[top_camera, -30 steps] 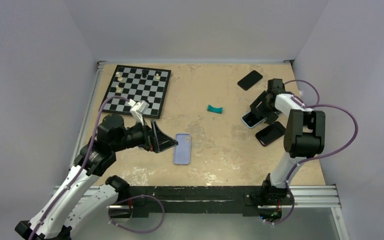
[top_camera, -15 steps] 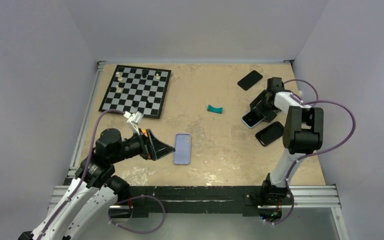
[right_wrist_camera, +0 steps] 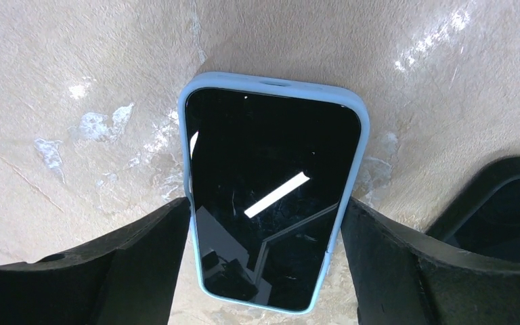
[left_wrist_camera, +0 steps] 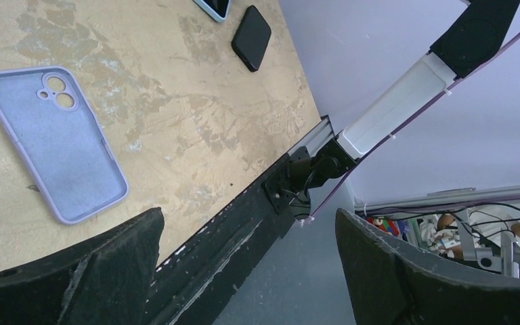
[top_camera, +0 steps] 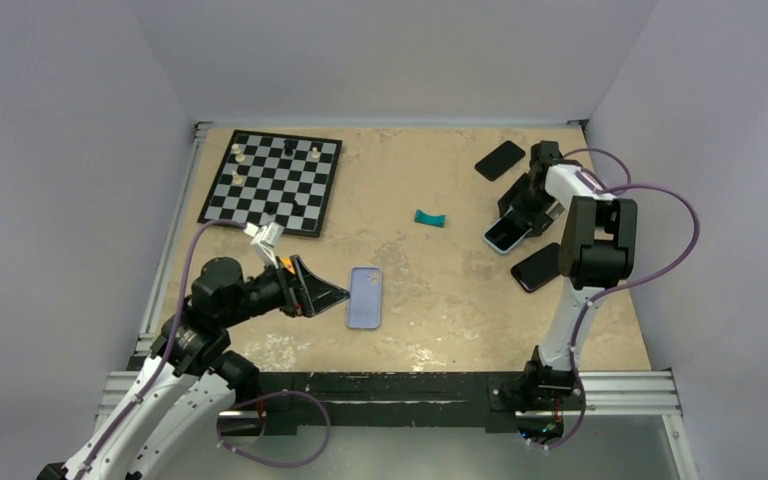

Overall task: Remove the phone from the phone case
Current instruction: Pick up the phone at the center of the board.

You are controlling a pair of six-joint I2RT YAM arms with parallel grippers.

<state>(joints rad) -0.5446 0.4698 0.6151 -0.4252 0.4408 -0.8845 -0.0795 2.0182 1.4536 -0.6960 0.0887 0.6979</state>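
Note:
A phone with a black screen lies face up in a light blue phone case at the right of the table. My right gripper straddles its far half, and both fingers touch the case's long sides. From the top view the right gripper hangs over the cased phone. My left gripper is open and holds nothing, just left of an empty lilac case. That lilac case lies inner side up in the left wrist view, off to the side of the left gripper.
A black phone lies at the far right. A dark phone lies right beside the cased one, close to my right finger. A teal piece sits mid-table. A chessboard with a few pieces is at the far left.
My left arm barely moved and is still just left of the lilac case. My right gripper shifted a little farther along the cased phone and narrowed onto its sides.

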